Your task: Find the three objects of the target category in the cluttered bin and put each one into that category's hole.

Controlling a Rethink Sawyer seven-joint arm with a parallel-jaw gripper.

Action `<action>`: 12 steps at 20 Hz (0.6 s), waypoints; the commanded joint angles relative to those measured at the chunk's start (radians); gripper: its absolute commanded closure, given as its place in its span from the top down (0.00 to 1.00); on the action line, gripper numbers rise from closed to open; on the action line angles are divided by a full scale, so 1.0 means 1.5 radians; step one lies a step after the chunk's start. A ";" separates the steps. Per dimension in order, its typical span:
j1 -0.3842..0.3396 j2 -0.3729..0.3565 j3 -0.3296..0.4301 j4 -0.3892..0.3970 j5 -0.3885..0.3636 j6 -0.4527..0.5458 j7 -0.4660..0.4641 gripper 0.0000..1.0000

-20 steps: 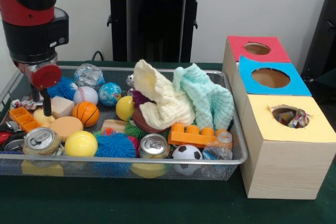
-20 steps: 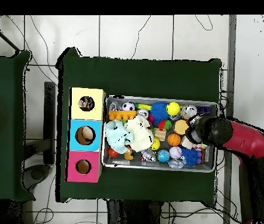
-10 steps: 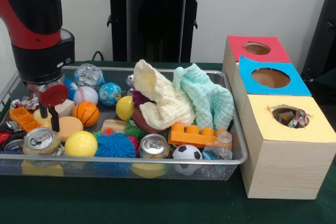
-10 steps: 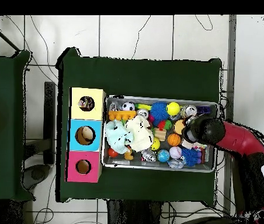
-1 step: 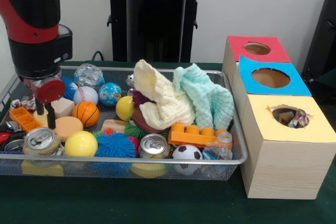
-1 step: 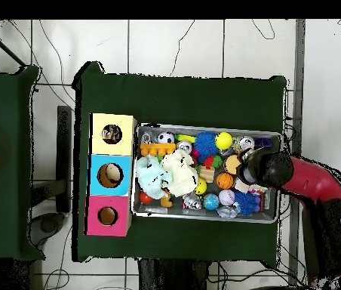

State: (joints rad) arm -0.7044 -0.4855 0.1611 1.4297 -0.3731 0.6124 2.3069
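Front view: your gripper (image 5: 45,115), fully spread and empty, hangs over the pale yellow toy left of the tan disc (image 5: 65,127); neighbours crowd it, so the basketball (image 5: 85,113) may get nudged.

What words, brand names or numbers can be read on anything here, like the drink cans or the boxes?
None can be read.
Cans: only tops show, nothing legible.
Three boxes: plain coloured tops, no lettering.
Balls and toys in the bin: patterns only.
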 commanded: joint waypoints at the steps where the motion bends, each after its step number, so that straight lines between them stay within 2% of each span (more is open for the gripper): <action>1: -0.008 -0.038 0.048 0.026 -0.016 0.047 -0.114 1.00; 7: -0.019 -0.047 0.039 0.079 -0.023 0.021 -0.101 1.00; 12: -0.024 -0.031 0.030 0.084 -0.030 0.016 -0.091 1.00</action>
State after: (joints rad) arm -0.7180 -0.5588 0.1611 1.4670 -0.3733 0.6125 2.3069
